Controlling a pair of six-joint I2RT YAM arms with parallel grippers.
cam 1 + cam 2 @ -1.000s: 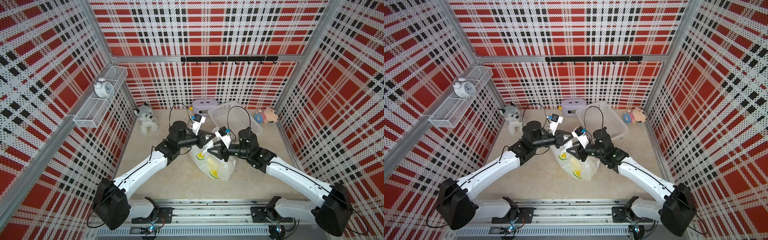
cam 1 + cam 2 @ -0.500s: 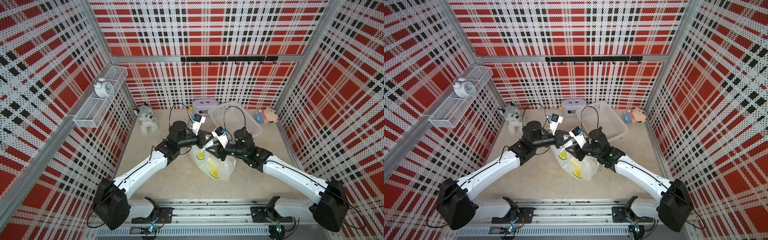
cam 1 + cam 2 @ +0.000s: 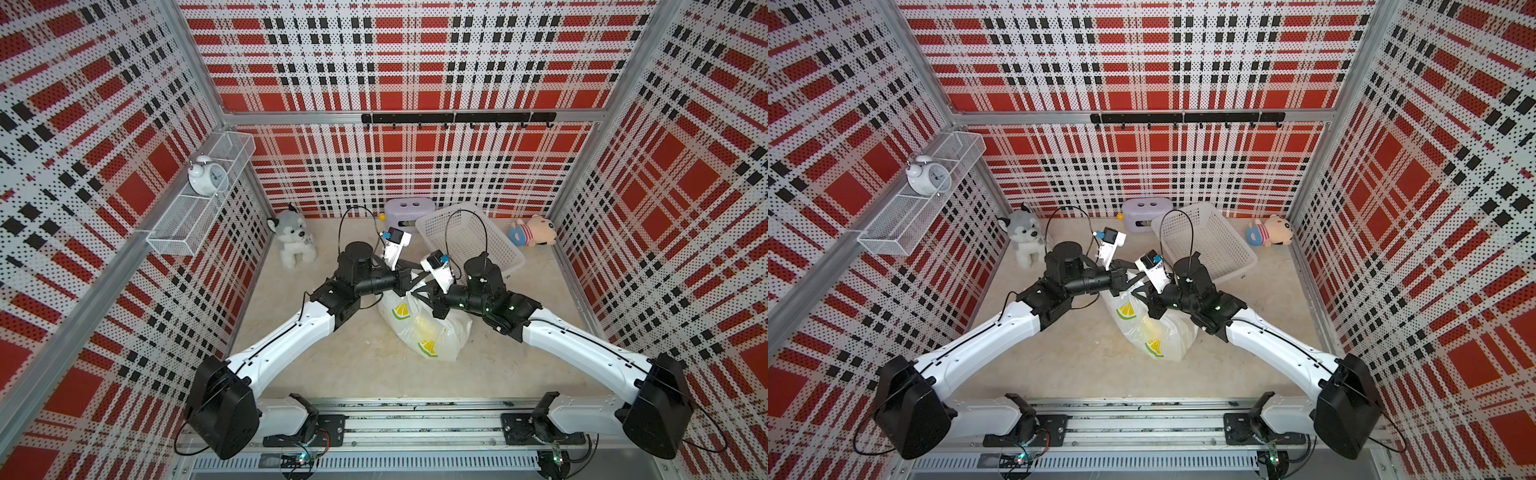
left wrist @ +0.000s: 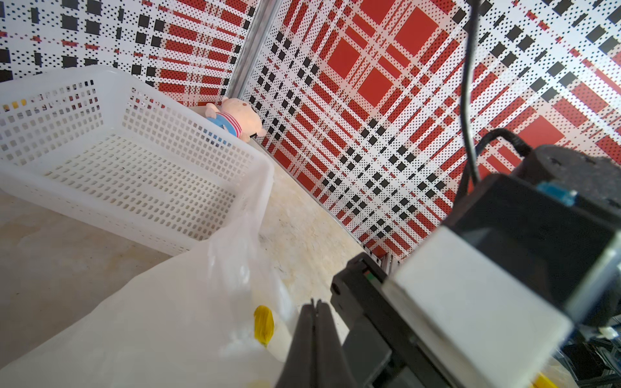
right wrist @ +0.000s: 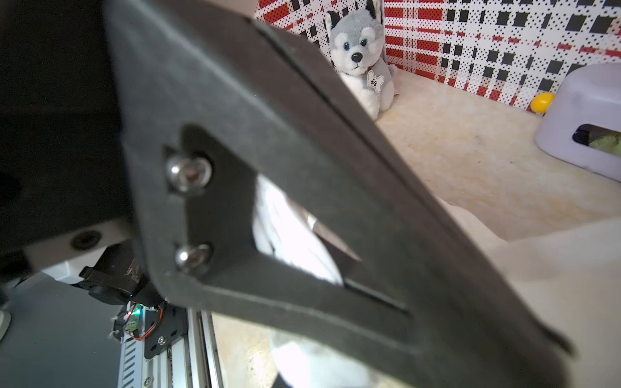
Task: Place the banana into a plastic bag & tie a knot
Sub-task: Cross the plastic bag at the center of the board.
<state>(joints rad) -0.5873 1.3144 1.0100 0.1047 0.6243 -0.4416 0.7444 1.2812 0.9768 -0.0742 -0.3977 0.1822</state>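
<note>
while left hand (image 4: 314, 317), right hand (image 3: 422, 291) shut at neck, translucent plastic bag (image 3: 456, 329) shows banana (image 3: 424, 329)

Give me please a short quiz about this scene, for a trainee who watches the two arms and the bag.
1. True or false: the banana already lies inside the plastic bag.
2. What stands on the wire shelf? A) alarm clock B) husky plush C) yellow ball
3. Fill in: the left gripper and the right gripper are both ___.
Key: 1 true; 2 A; 3 shut.
</note>
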